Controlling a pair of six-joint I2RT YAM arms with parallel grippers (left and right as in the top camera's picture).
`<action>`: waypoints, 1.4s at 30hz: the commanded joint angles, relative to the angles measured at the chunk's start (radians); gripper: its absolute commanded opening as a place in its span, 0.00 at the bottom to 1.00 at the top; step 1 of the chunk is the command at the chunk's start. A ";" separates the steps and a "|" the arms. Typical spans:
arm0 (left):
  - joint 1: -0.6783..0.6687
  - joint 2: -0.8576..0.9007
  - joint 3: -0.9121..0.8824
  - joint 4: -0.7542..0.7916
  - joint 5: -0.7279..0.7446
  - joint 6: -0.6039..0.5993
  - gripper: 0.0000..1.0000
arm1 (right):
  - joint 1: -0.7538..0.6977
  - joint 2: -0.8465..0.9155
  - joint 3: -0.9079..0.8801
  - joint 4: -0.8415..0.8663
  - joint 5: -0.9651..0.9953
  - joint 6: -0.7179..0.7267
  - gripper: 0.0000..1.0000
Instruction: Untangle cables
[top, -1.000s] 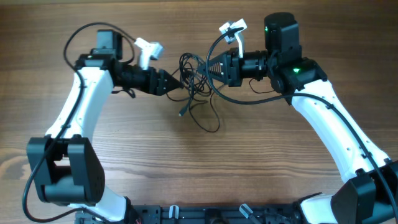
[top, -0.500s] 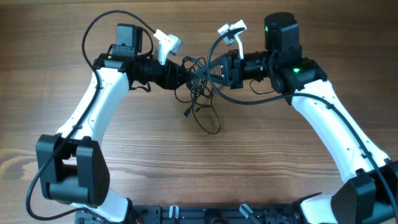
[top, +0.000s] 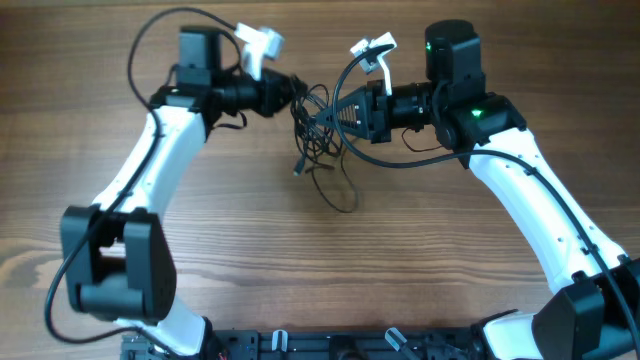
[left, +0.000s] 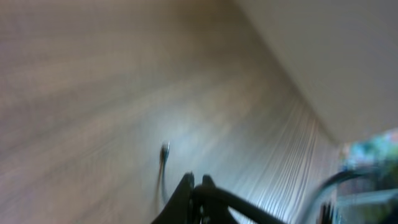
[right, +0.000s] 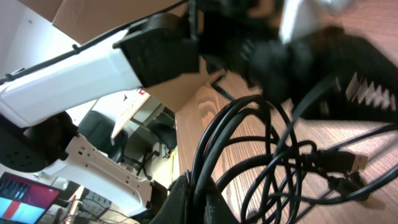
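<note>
All positions are given relative to the cables (top: 318, 130), a tangle of thin black cords at the middle of the wooden table (top: 300, 270).

1. On the near side of the tangle, one loose loop (top: 340, 195) is hanging in the air.
2. At the near-left edge of the tangle, a silver-tipped plug (top: 298, 168) is found at the end of a short strand.
3. At the right edge of the tangle, the right gripper (top: 330, 117) is positioned. Its fingers are clamped together on a bundle of several strands, which is seen in the right wrist view fanning out from between the tips.
4. At the far-left corner of the tangle, the left gripper (top: 297, 88) is positioned. Its fingers are pressed together. In the blurred left wrist view, a black strand is seen running out from the closed tips.
</note>
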 joint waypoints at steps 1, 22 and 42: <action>0.048 -0.096 0.007 0.092 0.102 -0.210 0.04 | 0.002 0.007 0.012 -0.014 -0.037 -0.004 0.04; 0.239 -0.111 0.006 0.170 -0.060 -0.881 0.04 | 0.123 0.065 0.012 -0.042 0.043 -0.089 0.04; 0.237 -0.111 -0.071 -0.497 -0.519 -0.472 0.70 | 0.121 0.065 0.012 0.094 0.301 0.028 0.04</action>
